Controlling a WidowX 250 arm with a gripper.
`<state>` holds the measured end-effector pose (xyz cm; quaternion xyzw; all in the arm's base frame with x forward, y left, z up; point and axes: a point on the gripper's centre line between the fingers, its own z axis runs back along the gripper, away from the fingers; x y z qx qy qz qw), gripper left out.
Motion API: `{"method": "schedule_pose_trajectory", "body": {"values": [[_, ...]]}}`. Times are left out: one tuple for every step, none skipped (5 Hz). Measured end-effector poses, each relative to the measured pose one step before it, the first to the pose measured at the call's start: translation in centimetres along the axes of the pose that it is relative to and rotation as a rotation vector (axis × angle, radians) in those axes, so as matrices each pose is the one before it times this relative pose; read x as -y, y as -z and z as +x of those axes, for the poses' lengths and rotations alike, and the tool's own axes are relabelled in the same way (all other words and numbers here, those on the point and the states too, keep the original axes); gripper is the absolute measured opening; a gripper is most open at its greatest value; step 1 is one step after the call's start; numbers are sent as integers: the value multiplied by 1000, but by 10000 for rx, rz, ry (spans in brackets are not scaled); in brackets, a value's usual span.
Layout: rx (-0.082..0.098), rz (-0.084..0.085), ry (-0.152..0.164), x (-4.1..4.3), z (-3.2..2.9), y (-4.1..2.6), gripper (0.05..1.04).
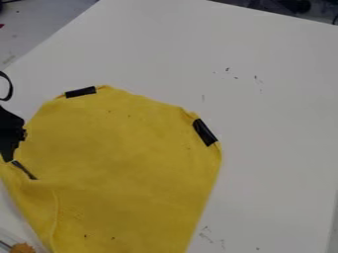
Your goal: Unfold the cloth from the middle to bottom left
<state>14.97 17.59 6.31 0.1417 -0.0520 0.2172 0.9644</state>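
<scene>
Yellow cloth (132,148) on white tabletop (277,113), spread over L & ctr of frame, running down past btm edge. Top edge rounded & a bit ruffled, upper L to ctr; R side slopes down & inward to btm ctr. L part gets to L edge of frame, just below the pincer (11,131). Crease or fold line runs down thru lower L of cloth; mostly flat elsewhere, w/ a few small dark specks nr btm.

Pincer: black, at L edge, mid-height, partly cut off by frame, right by cloth's L side. Can't tell if it's spread, pressed tog. or pinching cloth.

Blk tape pc (80,92) on cloth's upper L edge; 2nd blk pc (205,132) on its upper R edge, slanted. Thin dk strip (24,170) on cloth nr L edge, just under pincer, also slanted.

Blk loop (6,86) at L edge, above pincer. Lower L corner: part of clear container (8,238) w/ orange-ish thing (22,248), beside cloth. Dk scuffs on tabletop, upper R & lower R of ctr. Grey surface (39,24) at upper L, beyond tabletop edge; dk items (290,6) at top R, too cut off to ID.
</scene>
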Motion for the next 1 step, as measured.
{"method": "schedule_pose_trajectory", "body": {"values": [[139, -292, 824, 970, 1321, -182, 999]]}}
